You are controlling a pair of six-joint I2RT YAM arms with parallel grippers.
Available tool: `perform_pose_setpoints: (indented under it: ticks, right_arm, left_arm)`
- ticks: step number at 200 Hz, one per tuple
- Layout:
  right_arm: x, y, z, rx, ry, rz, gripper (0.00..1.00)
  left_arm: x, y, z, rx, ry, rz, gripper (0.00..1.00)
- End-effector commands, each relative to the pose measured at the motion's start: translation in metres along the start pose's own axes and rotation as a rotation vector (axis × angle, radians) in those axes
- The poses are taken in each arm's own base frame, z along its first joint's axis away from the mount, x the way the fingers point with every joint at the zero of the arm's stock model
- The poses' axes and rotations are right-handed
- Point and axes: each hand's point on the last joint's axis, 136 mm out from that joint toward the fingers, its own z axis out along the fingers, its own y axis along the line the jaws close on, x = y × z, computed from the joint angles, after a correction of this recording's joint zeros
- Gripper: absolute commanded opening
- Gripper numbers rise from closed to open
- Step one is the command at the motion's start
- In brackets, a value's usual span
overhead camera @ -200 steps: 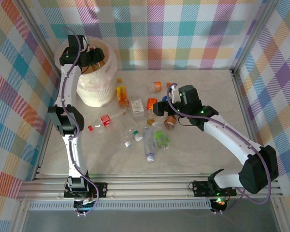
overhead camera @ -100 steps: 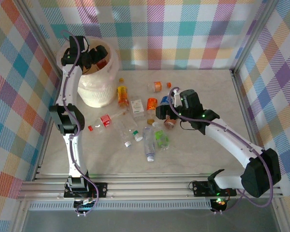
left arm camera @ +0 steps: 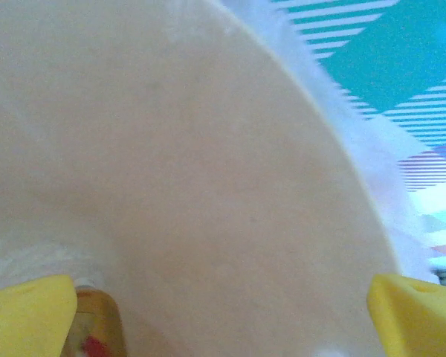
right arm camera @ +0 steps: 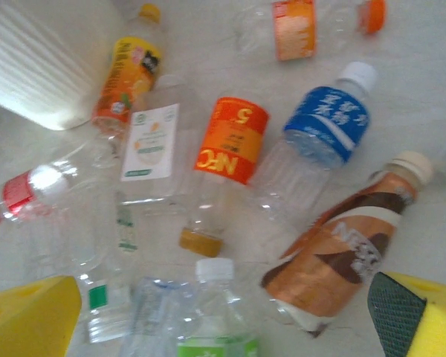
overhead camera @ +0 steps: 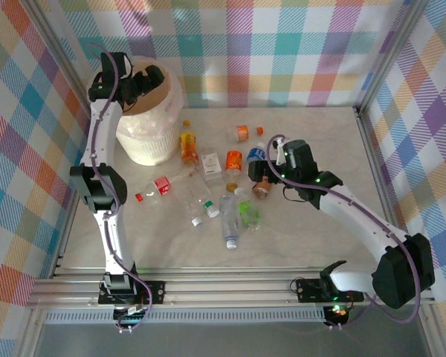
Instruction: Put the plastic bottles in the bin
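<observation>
My left jaws released, spread wide over bin [overhead camera: 144,140]; right jaws released, empty, above plastic bottles [right arm camera: 234,141] on tabletop [overhead camera: 305,249]

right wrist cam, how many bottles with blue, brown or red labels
blue-label bottle: 1
brown-label bottle: 1
red-label bottle: 1
total: 3
</observation>
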Motion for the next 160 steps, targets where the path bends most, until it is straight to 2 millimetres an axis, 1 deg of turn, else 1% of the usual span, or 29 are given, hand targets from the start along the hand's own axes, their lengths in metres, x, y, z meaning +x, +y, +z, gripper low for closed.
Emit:
perform_pose_setpoints:
  ticks: [1,26,36,46,52,70,71,74,76,78,91,98,112,115,128,143,150,160]
  right_arm:
    - [0.01,-0.035,0.002,0.088,0.052,-0.016,1.0]
    - [0.019,-0.069,0.007,0.124,0.143,-0.067,1.0]
    - [0.022,-0.08,0.011,0.12,0.18,-0.099,1.0]
    - [0.024,-0.086,0.014,0.078,0.212,-0.123,1.0]
    - [0.022,-0.09,0.016,0.067,0.221,-0.141,1.0]
    - [0.017,-0.113,0.025,0.101,0.251,-0.163,1.0]
    - [0.016,-0.113,0.025,0.098,0.25,-0.191,1.0]
    - [0.016,-0.117,0.027,0.104,0.258,-0.196,1.0]
    - [0.014,-0.119,0.027,0.104,0.256,-0.208,1.0]
    - [0.014,-0.122,0.028,0.106,0.261,-0.212,1.0]
    - [0.011,-0.141,0.033,0.136,0.279,-0.228,1.0]
    - [0.008,-0.152,0.033,0.155,0.284,-0.227,1.0]
    - [0.002,-0.171,0.034,0.163,0.282,-0.211,1.0]
    - [0.001,-0.173,0.035,0.159,0.281,-0.214,1.0]
    - [0.001,-0.183,0.038,0.154,0.299,-0.25,1.0]
    - [0.007,-0.193,0.043,0.141,0.347,-0.315,1.0]
    - [0.012,-0.196,0.046,0.124,0.372,-0.337,1.0]
    - [0.02,-0.199,0.049,0.101,0.412,-0.37,1.0]
  left_arm:
    - [-0.038,-0.042,-0.061,0.114,-0.141,0.059,1.0]
    - [-0.043,-0.059,-0.085,0.176,-0.18,0.066,1.0]
    - [-0.042,-0.071,-0.095,0.238,-0.182,0.077,1.0]
    - [-0.037,-0.086,-0.105,0.319,-0.172,0.091,1.0]
    - [-0.034,-0.094,-0.112,0.366,-0.161,0.091,1.0]
    - [-0.022,-0.113,-0.131,0.493,-0.138,0.067,1.0]
    - [-0.021,-0.114,-0.133,0.498,-0.135,0.066,1.0]
    - [-0.017,-0.115,-0.133,0.509,-0.123,0.057,1.0]
    - [-0.018,-0.117,-0.135,0.527,-0.132,0.064,1.0]
    - [-0.019,-0.121,-0.14,0.541,-0.137,0.066,1.0]
    - [-0.009,-0.129,-0.156,0.587,-0.121,0.077,1.0]
    - [-0.003,-0.129,-0.163,0.59,-0.108,0.081,1.0]
    - [0.004,-0.132,-0.186,0.587,-0.117,0.106,1.0]
    - [0.011,-0.129,-0.188,0.572,-0.1,0.1,1.0]
    - [0.022,-0.123,-0.203,0.543,-0.104,0.11,1.0]
    - [0.037,-0.117,-0.22,0.521,-0.105,0.112,1.0]
    - [0.044,-0.117,-0.228,0.53,-0.107,0.116,1.0]
    - [0.057,-0.115,-0.232,0.538,-0.097,0.103,1.0]
